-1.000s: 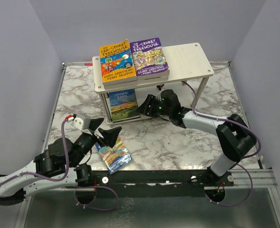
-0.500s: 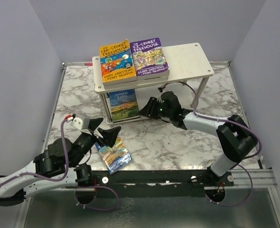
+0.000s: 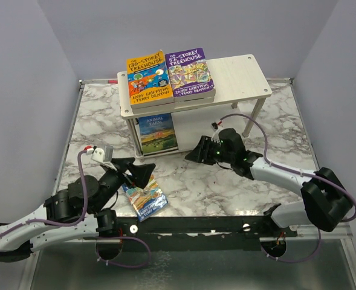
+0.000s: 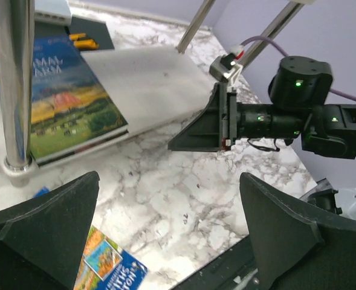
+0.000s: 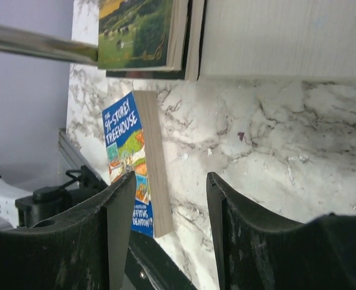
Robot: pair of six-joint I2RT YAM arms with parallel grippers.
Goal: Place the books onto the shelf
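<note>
The shelf [image 3: 241, 75] carries an orange Treehouse book [image 3: 146, 78] and a purple one [image 3: 190, 72] on its top board. The Animal Farm book [image 3: 157, 133] lies on the lower board [image 4: 147, 72]. A blue Treehouse book [image 3: 145, 199] lies flat on the marble near the front edge. Just above and behind it hangs my left gripper [image 3: 135, 171], open wide and empty. My right gripper [image 3: 193, 154] is open with nothing between its fingers. It sits just in front of the lower board's right half and points left. In the right wrist view the blue book [image 5: 126, 157] shows beyond the right gripper [image 5: 170, 178].
A silver shelf leg [image 4: 11, 84] stands close in front of the left wrist camera. The black front rail [image 3: 226, 225] runs along the table's near edge. Purple walls close in the left, right and back sides.
My right gripper has drawn back out from under the shelf, toward the right and the front. My left gripper has tipped slightly forward over the blue book.
</note>
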